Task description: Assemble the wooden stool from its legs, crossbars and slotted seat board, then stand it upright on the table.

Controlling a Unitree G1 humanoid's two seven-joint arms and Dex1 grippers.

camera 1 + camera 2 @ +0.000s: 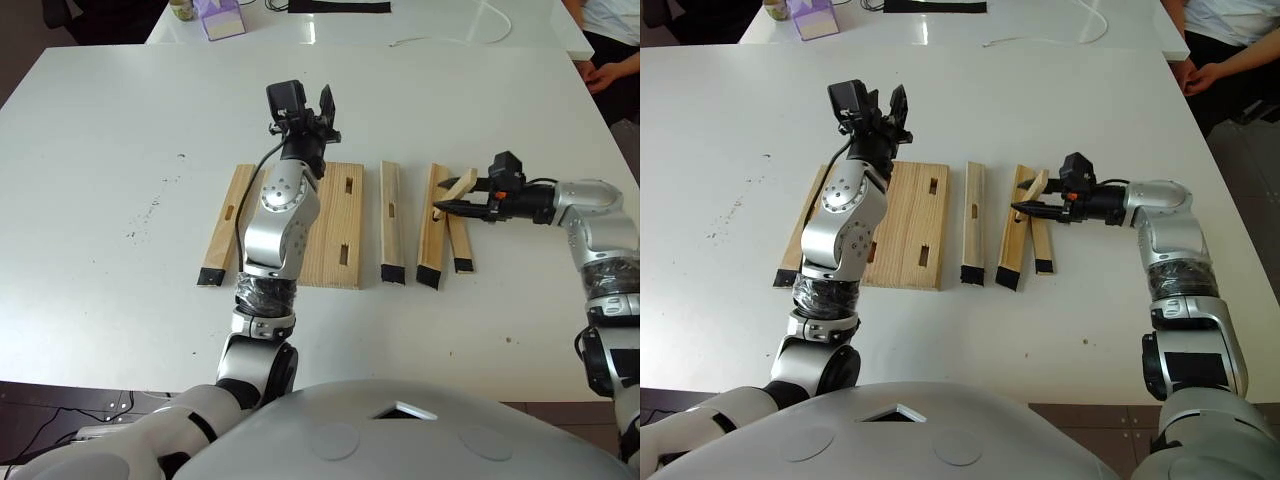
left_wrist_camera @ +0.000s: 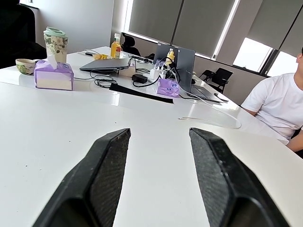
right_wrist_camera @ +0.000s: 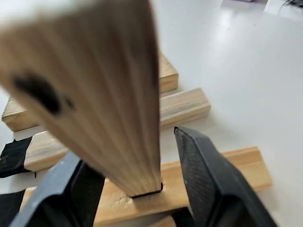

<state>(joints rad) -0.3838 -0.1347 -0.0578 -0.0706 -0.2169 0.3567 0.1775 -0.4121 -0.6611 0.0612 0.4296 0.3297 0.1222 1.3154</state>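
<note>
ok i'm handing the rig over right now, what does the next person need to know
Left gripper: open, empty, raised above the slotted seat board.
Right gripper: letting go of a short crossbar, tilted, its lower end at one of the legs.
Parts: seat board flat at mid-table; one leg lying to its left, two legs and a short crossbar lying to its right.
Done: one crossbar fitted into a leg.
Left: finish joining legs and crossbars, fit them to the seat board, stand the stool upright.
</note>
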